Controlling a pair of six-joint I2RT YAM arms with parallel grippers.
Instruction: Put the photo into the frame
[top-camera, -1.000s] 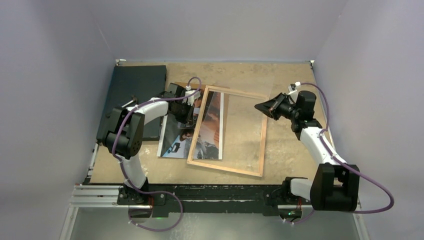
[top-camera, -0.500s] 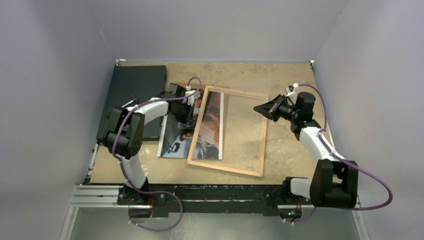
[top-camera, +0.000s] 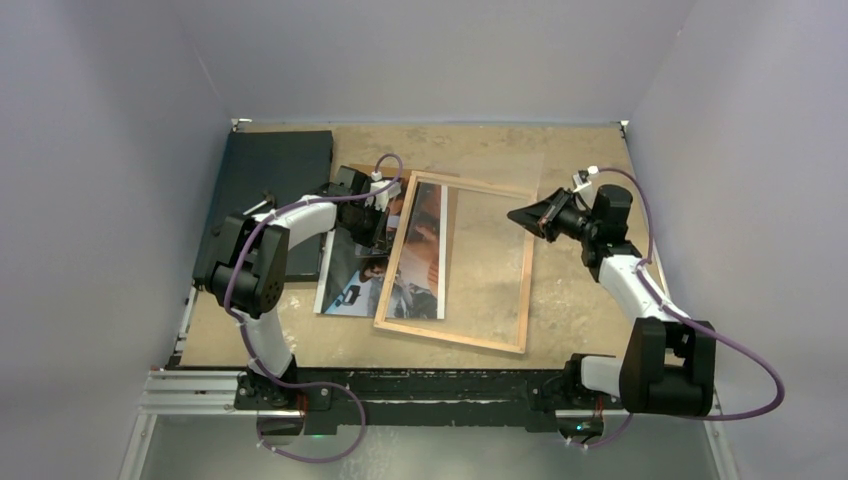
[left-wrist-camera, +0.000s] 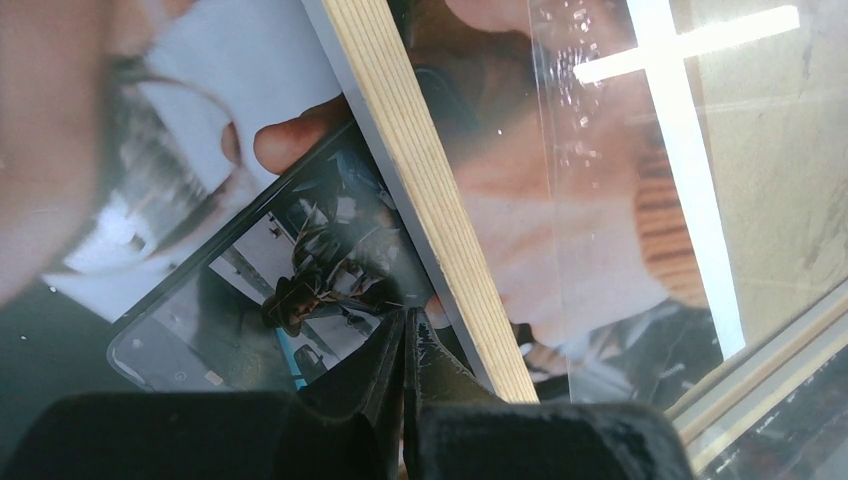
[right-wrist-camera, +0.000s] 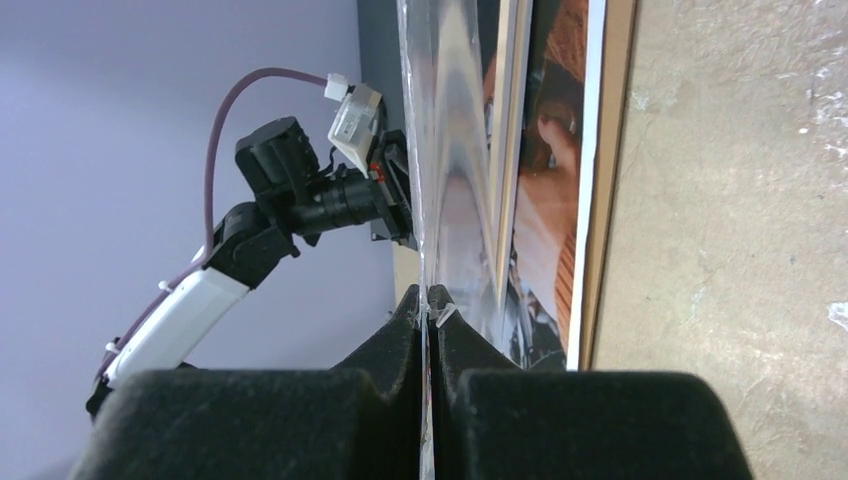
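— What can't you see from there?
— From above, my left gripper (top-camera: 382, 230) covers the photo's (top-camera: 360, 275) top corner, and the frame's (top-camera: 455, 336) rail hides a strip of it. The arm covers part of the black board (top-camera: 270, 165).
— The clear sheet (right-wrist-camera: 447, 150)?
— Edge-on to the right wrist camera; I can't trace its outline. The left wrist view crops the photo, blurred at the left.

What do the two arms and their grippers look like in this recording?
Left arm and right arm match: bulky black joints, white link covers, and a purple cable looping along each. Left gripper and right gripper are black, with two wedge-shaped fingers tapering to a tip.
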